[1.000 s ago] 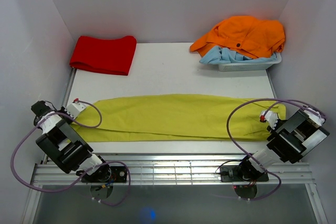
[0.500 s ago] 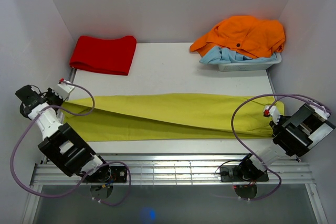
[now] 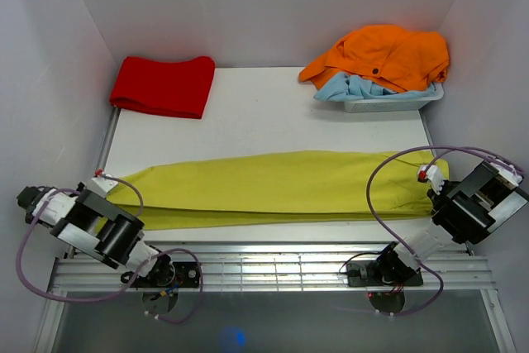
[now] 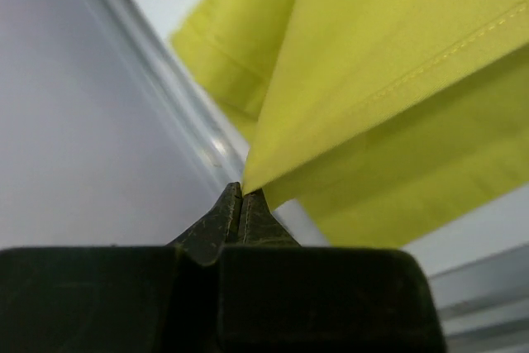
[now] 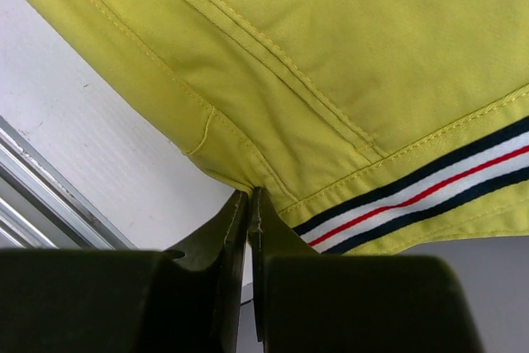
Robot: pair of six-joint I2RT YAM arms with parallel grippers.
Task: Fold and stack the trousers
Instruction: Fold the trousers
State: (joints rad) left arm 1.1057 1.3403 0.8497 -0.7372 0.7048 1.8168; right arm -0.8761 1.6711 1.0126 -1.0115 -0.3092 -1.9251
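The chartreuse trousers (image 3: 273, 188) lie stretched lengthwise across the near part of the white table (image 3: 264, 113), folded leg on leg. My left gripper (image 3: 101, 181) is shut on the hem corner at the left end; in the left wrist view (image 4: 241, 192) the fabric (image 4: 388, 64) runs taut from the closed tips. My right gripper (image 3: 426, 178) is shut on the waistband edge at the right end; the right wrist view (image 5: 249, 196) shows the striped waistband lining (image 5: 430, 188) beside the tips.
A folded red garment (image 3: 163, 84) lies at the back left. A white tray (image 3: 388, 102) at the back right holds orange (image 3: 384, 54) and light blue clothes (image 3: 351, 86). White walls stand close on both sides. A metal rail (image 3: 273, 266) runs along the near edge.
My left gripper has pulled the hem end back toward the near left edge and raised it. The trousers have flattened and shifted nearer. The right gripper has held about still.
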